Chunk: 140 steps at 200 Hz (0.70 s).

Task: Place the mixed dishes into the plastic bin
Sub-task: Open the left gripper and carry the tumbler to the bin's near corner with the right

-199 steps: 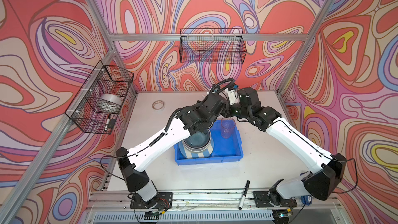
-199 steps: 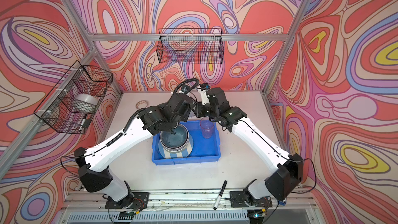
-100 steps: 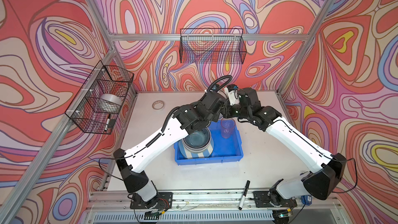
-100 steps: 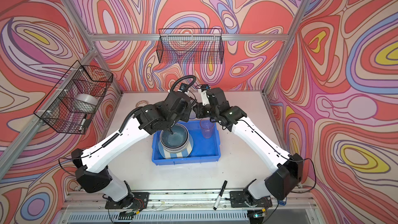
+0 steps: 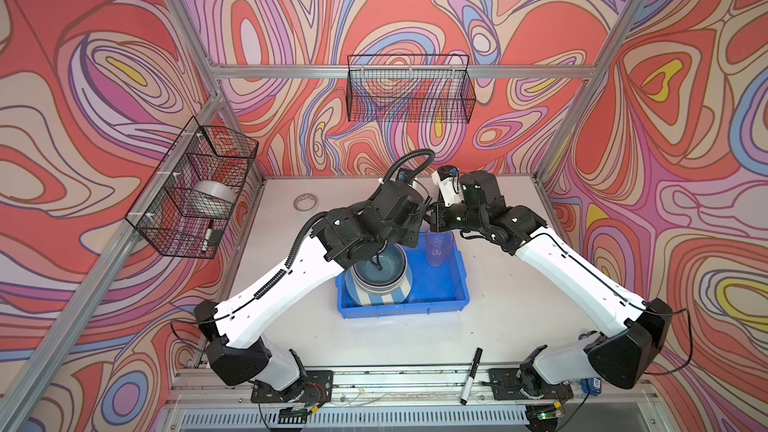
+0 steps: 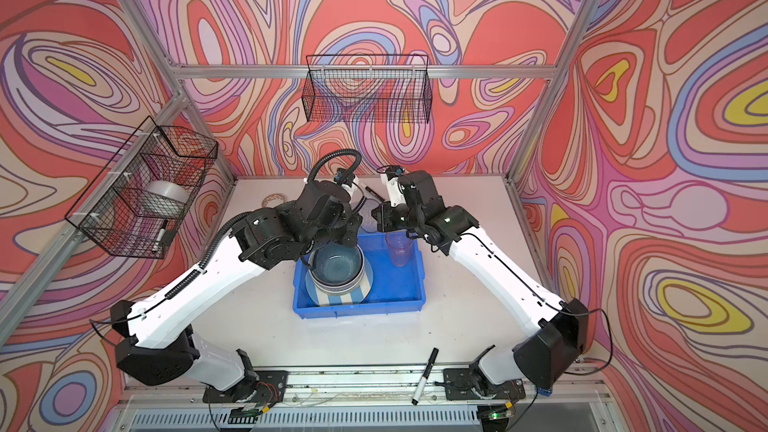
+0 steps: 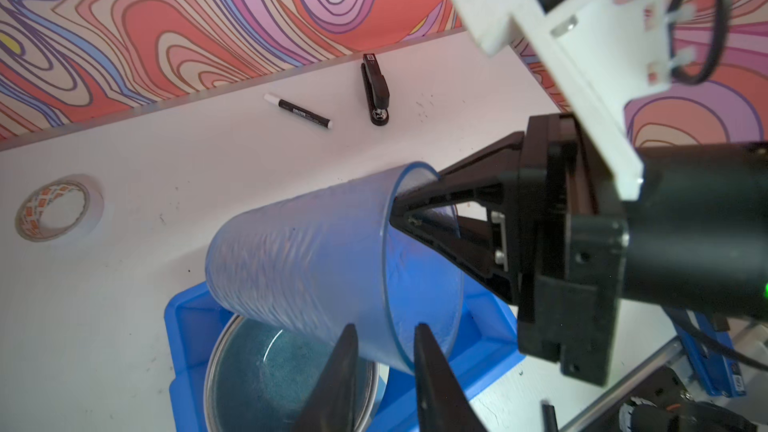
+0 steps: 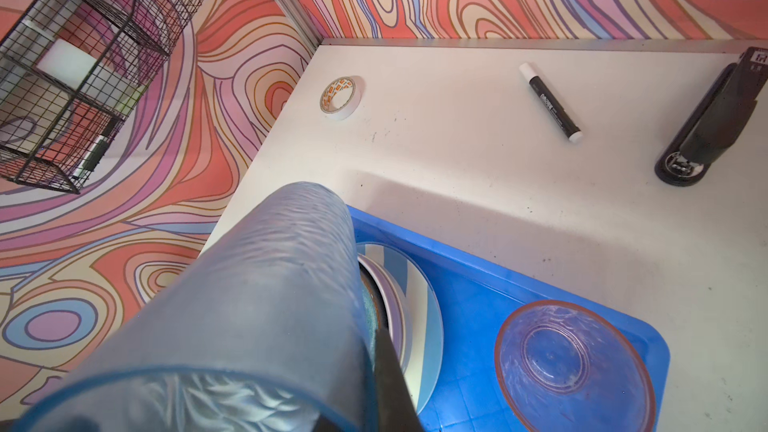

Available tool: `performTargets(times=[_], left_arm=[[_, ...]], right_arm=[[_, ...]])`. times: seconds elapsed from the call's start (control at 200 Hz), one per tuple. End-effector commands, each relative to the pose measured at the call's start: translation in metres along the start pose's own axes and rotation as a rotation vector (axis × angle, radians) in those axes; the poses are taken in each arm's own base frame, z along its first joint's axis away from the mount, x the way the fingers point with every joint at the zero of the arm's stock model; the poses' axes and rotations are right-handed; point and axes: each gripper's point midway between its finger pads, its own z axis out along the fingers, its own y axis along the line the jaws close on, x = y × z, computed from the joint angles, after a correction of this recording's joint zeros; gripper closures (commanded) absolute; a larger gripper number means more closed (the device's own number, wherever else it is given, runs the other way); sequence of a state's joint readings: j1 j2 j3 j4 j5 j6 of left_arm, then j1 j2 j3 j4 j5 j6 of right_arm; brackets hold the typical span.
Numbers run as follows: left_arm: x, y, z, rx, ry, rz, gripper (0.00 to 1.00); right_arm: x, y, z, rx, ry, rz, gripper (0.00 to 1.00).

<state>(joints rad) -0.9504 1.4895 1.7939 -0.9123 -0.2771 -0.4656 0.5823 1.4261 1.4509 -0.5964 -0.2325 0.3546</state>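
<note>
Since a second ago the left arm's elbow has slid a little toward the lower left in both top views, while the plastic bin (image 5: 453,295) and its load lie as they did.

On my left wrist feed the left gripper (image 7: 384,330) stands narrowly parted. Its two fingers straddle the wall of the bluish tumbler (image 7: 299,251) at the mouth, with a clear gap between them; I cannot tell whether either pad touches. The right gripper (image 7: 399,211) is pinched tight on the opposite side of that rim, one finger inside the mouth and one outside, so it carries the tumbler.

The tumbler hangs tilted on its side in the air by the bin's upper edge. In a top view only a pale sliver of it shows between the two wrists. Just below it is the dark blue bowl (image 6: 336,265), nested in the lavender bowl (image 6: 332,285), which sits on the blue-white striped plate (image 6: 338,299) in the bin's left half. The pink tumbler (image 5: 438,249) stands upright in the bin's upper right corner, apart from the stack.

Out on the table near the back wall lie a tape roll (image 7: 54,209), a black marker (image 7: 299,112) and a black stapler (image 7: 376,89). The roll's core has orange print, the marker's barrel white lettering and the stapler a small white label; I can read none of it. Another marker (image 5: 471,371) lies across the front rail at lower centre. A wire basket (image 5: 195,189) hangs on the left wall and a second wire basket (image 5: 409,89) at upper centre.
</note>
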Motion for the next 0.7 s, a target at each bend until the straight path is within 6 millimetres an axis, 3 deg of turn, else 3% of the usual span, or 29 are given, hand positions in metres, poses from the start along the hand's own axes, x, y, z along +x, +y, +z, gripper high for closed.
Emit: performTargets(times=[0.0,0.12,0.265,0.556,0.696], left_arm=[[0.013,-0.003,-0.021,0.072,0.034,-0.031,0.67],[0.017,0.002,-0.037,0.095,0.022,-0.037,0.65],[0.025,0.025,-0.056,0.048,-0.01,-0.045,0.6],[0.051,0.109,-0.081,-0.222,-0.047,-0.075,0.41],[0.069,0.148,-0.086,-0.3,-0.041,-0.152,0.38]], right_arm=[[-0.007,0.008,-0.016,-0.012,-0.034,-0.043,1.0],[0.004,0.0,-0.022,0.032,0.011,-0.072,1.0],[0.017,-0.011,-0.04,0.108,0.071,-0.111,1.0],[0.065,-0.041,-0.062,0.26,0.281,-0.094,1.0],[0.085,-0.048,-0.066,0.296,0.376,-0.062,1.0]])
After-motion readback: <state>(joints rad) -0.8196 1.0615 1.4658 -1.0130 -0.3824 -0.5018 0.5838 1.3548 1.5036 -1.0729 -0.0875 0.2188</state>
